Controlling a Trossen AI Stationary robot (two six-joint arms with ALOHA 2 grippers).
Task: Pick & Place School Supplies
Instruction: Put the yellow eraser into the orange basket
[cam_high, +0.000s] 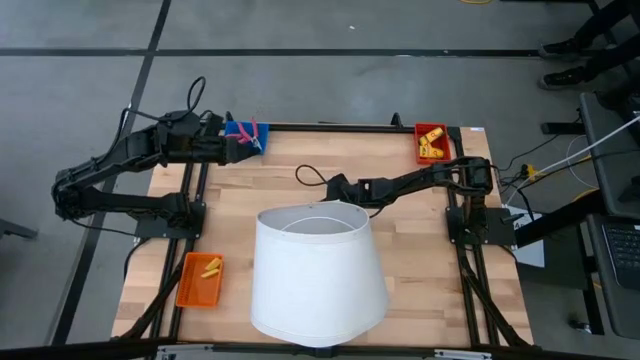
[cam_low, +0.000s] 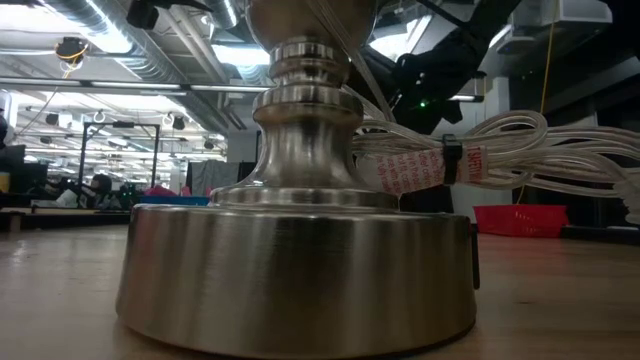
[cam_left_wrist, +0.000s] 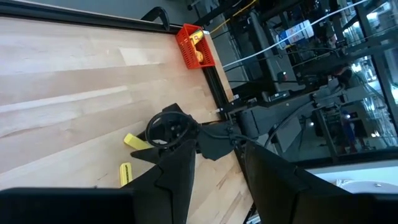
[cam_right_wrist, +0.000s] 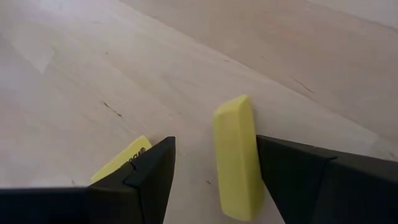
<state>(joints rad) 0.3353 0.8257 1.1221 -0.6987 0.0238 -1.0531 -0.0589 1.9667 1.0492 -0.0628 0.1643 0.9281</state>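
Right gripper is low over the table just behind the lampshade, jaws apart, a yellow block lying between them near one finger, not clamped. A second yellow piece peeks out beside the other finger. Left gripper sits at the blue tray in the far left corner, where the scissors lie; its jaws stand apart, holding nothing. More yellow pieces fill the red tray and orange tray.
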